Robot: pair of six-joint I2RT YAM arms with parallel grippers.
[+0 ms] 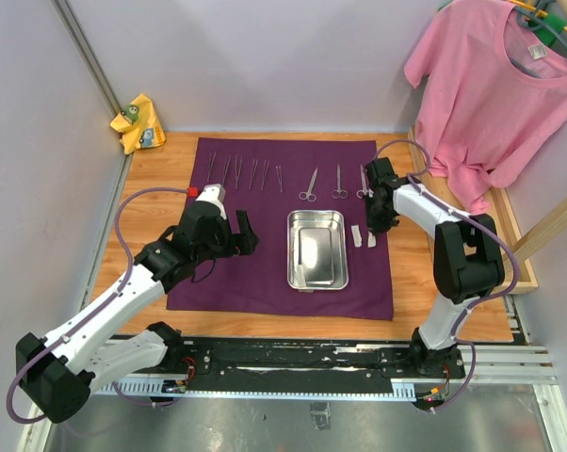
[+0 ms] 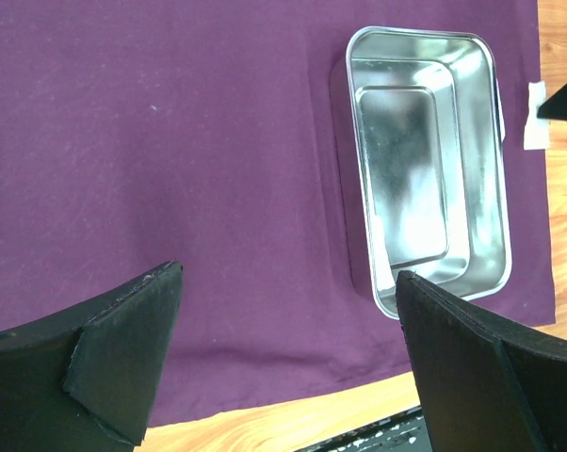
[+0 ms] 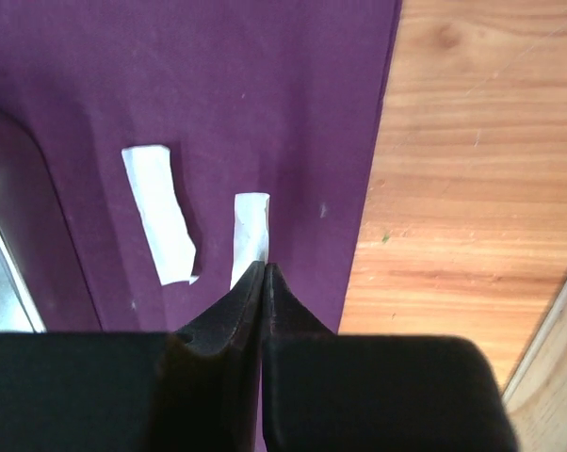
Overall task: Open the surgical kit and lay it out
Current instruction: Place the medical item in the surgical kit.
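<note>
Cloth point(image 1: 246, 273) matte purple, flat; steel tray point(image 1: 317, 250) shiny, rectangular. I see left tool point(image 2: 288, 273) wide, right tool point(image 3: 266, 268) closed.

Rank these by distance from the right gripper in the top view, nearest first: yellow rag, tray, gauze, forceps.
1. Gauze, directly beside the right gripper.
2. Tray, to its left, mid-way across the cloth.
3. Forceps, in a row at the cloth's far-left edge.
4. Yellow rag, in the far-left corner, off the cloth.
</note>
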